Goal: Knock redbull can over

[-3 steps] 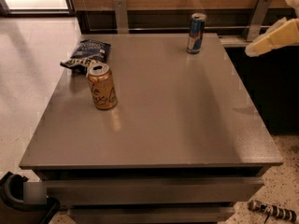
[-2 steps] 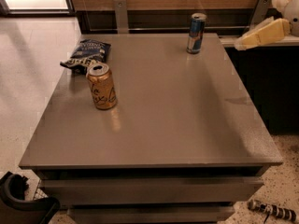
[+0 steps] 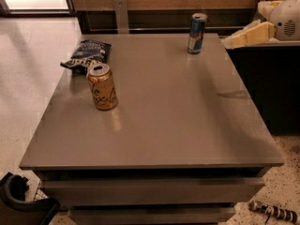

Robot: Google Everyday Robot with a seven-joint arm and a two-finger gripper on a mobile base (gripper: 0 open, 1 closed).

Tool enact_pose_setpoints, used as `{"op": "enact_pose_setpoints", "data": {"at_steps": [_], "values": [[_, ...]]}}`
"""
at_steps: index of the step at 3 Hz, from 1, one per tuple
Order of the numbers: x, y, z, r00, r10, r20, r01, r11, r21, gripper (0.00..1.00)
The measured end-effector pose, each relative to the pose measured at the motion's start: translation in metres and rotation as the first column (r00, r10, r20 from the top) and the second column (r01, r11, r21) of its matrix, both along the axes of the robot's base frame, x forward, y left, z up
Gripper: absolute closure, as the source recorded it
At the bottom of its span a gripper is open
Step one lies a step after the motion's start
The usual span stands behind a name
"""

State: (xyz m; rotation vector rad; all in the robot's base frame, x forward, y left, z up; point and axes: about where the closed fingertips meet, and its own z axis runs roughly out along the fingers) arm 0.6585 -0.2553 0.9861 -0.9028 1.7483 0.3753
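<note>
The redbull can (image 3: 197, 33) is slim, blue and silver, and stands upright near the far right corner of the grey table (image 3: 164, 125). My gripper (image 3: 230, 41) is cream-coloured and comes in from the right edge at about the can's height. Its tip is a short way to the right of the can and does not touch it.
A wider gold can (image 3: 102, 86) stands upright at the table's left. A dark blue chip bag (image 3: 87, 55) lies behind it. A dark cabinet (image 3: 267, 88) stands against the table's right side. A small striped object (image 3: 274, 212) lies on the floor at the bottom right.
My gripper has moved left, closer to the redbull can. The cans and the bag have not moved.
</note>
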Motion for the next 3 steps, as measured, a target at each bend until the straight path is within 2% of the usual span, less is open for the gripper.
{"op": "enact_pose_setpoints", "data": {"at_steps": [1,2,3], "values": [[0.017,0.006,-0.008,0.9999,0.001,0.010,-0.001,0.999,0.034,0.00],[0.054,0.013,-0.027,0.9998,0.008,0.021,-0.010,0.995,0.099,0.00],[0.092,0.019,-0.050,0.9995,0.023,0.023,-0.026,0.985,0.171,0.00]]}}
